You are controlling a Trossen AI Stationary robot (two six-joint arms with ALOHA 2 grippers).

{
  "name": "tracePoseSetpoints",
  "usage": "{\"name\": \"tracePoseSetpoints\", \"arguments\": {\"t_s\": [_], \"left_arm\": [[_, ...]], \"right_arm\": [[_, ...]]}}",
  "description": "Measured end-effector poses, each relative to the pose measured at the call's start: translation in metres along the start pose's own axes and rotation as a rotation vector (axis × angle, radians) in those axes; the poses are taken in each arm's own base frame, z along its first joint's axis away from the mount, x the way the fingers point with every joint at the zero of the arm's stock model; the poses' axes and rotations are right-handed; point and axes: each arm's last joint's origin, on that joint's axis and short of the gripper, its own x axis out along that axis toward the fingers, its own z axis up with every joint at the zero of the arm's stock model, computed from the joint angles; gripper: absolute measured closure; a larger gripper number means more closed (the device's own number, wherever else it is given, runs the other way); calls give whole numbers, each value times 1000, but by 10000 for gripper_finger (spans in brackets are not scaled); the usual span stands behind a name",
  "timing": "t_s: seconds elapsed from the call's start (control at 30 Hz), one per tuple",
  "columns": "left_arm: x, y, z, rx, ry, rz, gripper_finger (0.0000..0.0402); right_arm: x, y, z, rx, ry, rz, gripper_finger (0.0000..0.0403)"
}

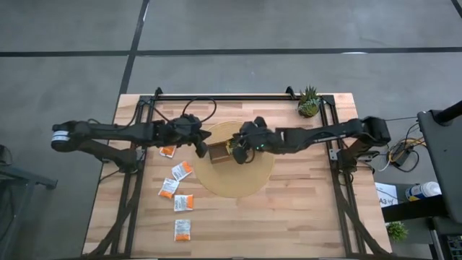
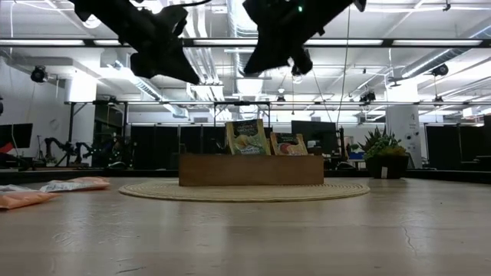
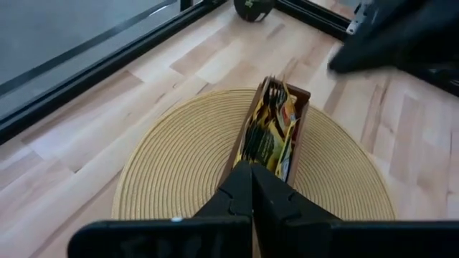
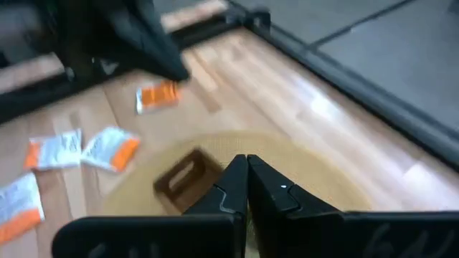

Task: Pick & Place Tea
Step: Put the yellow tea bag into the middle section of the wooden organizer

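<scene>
The light wooden table (image 1: 303, 209) fills the middle of the view from above. Near the front edge on the left side lie four small white and orange tea sachets (image 1: 182, 230), flat on the wood in a loose line. One more white and orange sachet is farther back at (image 1: 167, 151), close under the left arm.

Past them sits a round woven straw mat (image 1: 242, 184) in the middle of the table. On the mat stands a brown wooden box tray (image 2: 251, 169). Yellow-green and orange-red tea sachets (image 3: 267, 135) stand on edge inside it, and from the low view two of them (image 2: 246, 138) stick up over the tray wall.

The left gripper (image 1: 201, 148) hangs in the air just left of the tray. Its two dark fingers (image 3: 244, 188) are pressed together with nothing between them. The right gripper (image 1: 236, 153) hangs over the right end of the tray. Its dark fingers (image 4: 247, 183) are pressed together too, and they hold nothing.

At the far right corner of the table stands a small green spiky plant in a dark pot (image 1: 309, 103).
</scene>
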Motion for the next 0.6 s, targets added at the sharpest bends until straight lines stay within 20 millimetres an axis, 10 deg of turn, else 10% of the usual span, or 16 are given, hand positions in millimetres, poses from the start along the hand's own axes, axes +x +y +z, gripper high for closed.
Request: {"name": "tracePoseSetpoints", "arguments": {"t_s": [0.6], "left_arm": [[-19, 4, 3, 46, -18, -8, 402]], "right_arm": [[34, 14, -42, -47, 41, -129, 394]]}}
